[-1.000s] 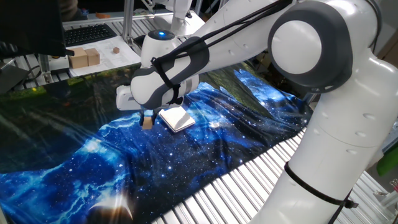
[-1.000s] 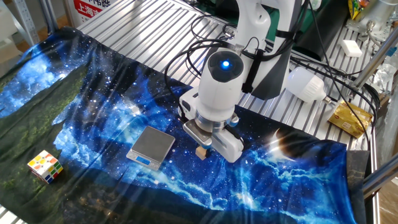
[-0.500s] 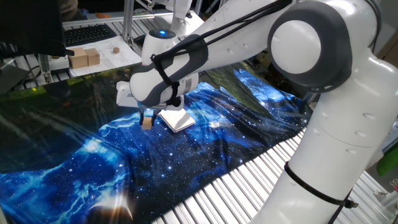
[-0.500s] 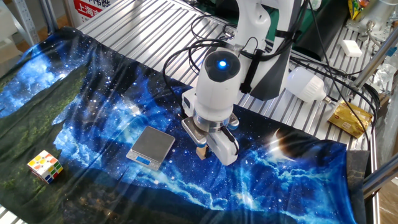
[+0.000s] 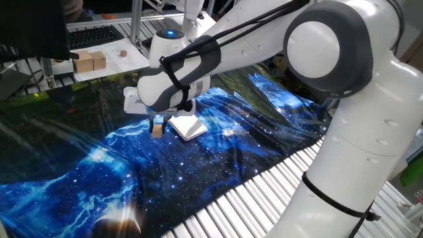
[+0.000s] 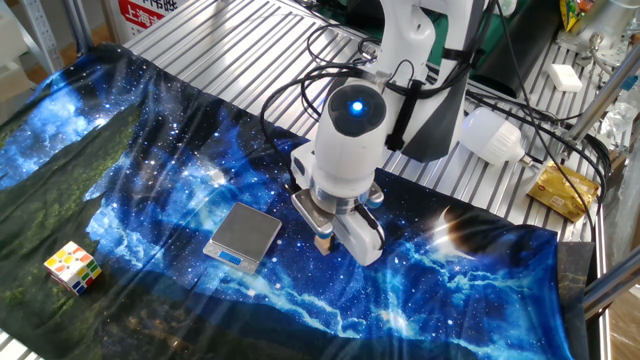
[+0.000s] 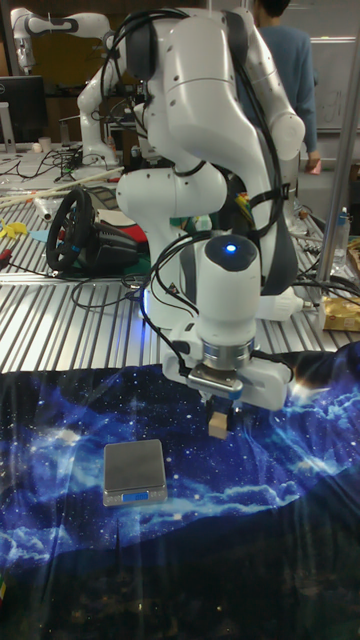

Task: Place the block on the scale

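Note:
The block point(image 5: 156, 130) is a tiny tan cube pinched between the fingers of my gripper point(image 5: 157, 125), just over the blue starry cloth. From the other side the block point(image 6: 323, 243) hangs under the gripper point(image 6: 325, 237), a short way right of the scale point(image 6: 245, 235). The scale point(image 5: 188, 125) lies flat on the cloth with its plate bare. In the tall view the gripper point(image 7: 218, 416) holds the block point(image 7: 217, 427) to the right of and slightly beyond the scale point(image 7: 135, 470). The block does not touch the cloth.
A multicoloured puzzle cube point(image 6: 72, 267) sits on the cloth at the near left. Larger pale wooden blocks point(image 5: 89, 61) and a keyboard point(image 5: 92, 36) lie on the far desk. A yellow packet point(image 6: 563, 190) rests on the metal slats at right.
The wrist has turned slightly. The block stays in the fingers at nearly the same spot.

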Robot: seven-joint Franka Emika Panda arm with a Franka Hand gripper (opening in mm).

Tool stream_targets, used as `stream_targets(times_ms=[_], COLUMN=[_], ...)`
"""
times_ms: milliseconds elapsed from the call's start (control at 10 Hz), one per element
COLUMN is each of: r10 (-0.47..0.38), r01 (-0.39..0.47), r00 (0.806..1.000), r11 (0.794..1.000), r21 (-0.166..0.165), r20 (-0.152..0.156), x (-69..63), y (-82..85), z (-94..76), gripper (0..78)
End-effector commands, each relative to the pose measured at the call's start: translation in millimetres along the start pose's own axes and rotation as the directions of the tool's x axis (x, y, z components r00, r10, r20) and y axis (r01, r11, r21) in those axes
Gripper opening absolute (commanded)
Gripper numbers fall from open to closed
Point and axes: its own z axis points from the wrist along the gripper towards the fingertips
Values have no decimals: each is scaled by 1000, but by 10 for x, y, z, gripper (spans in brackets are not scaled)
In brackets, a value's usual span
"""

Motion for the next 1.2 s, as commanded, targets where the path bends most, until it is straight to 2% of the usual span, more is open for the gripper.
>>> stream_targets(times_ms=[100, 300, 500, 800, 1200], r10=[-72, -92, -128, -170, -230], r01=[71, 92, 129, 170, 230], r00=[997, 996, 992, 985, 973], r11=[997, 996, 991, 985, 973], r21=[19, 21, 26, 27, 34], r20=[13, 10, -12, -13, -12], x=[-147, -262, -419, -591, -739], y=[-108, -209, -373, -517, -669], z=[-28, -79, -175, -169, -151], gripper=[12, 12, 12, 12, 12])
